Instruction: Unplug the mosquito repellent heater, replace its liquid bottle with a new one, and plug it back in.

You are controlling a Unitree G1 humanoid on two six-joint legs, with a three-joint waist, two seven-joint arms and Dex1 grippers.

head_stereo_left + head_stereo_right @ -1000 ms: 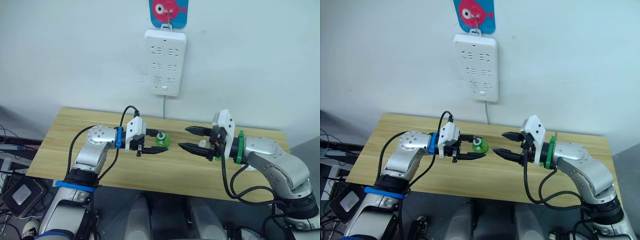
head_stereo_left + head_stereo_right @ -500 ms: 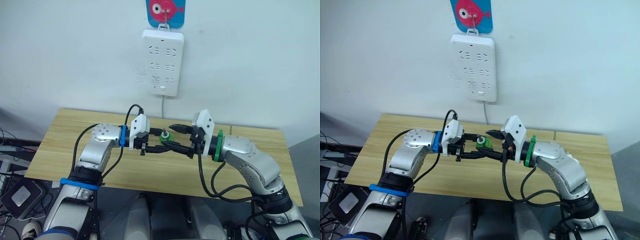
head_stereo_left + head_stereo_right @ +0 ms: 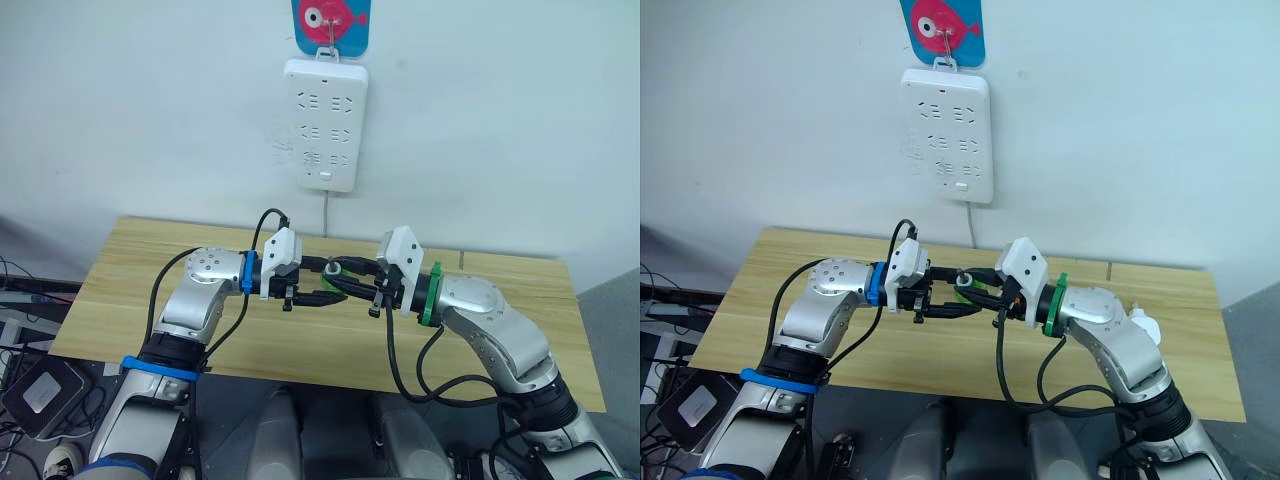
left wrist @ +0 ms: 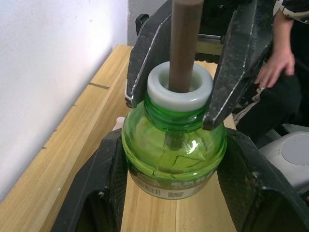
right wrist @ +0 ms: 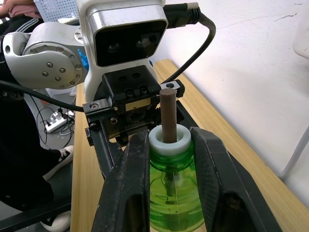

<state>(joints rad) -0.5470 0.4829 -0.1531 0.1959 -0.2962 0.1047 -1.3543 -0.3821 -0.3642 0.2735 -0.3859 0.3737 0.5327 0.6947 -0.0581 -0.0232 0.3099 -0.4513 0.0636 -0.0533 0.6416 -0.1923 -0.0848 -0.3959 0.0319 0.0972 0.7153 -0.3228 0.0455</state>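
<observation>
A green liquid bottle [image 4: 174,154] with a white collar and a brown wick hangs above the table between my two arms. My left gripper [image 3: 320,282] is shut on the bottle's body. My right gripper [image 5: 170,139] faces it from the other side, its fingers [image 4: 145,63] closed against the white collar and neck. The mosquito repellent heater [image 3: 1143,326], small, white and rounded, lies on the table beside my right forearm.
A white power strip [image 3: 327,125] hangs on the wall under a pink fish hook [image 3: 331,22], its cable dropping behind the wooden table [image 3: 130,270]. A person's hand [image 4: 277,63] shows past the table's edge.
My right gripper has moved left from open and apart to closing on the bottle's neck. The left gripper has kept hold of the bottle and lifted it slightly.
</observation>
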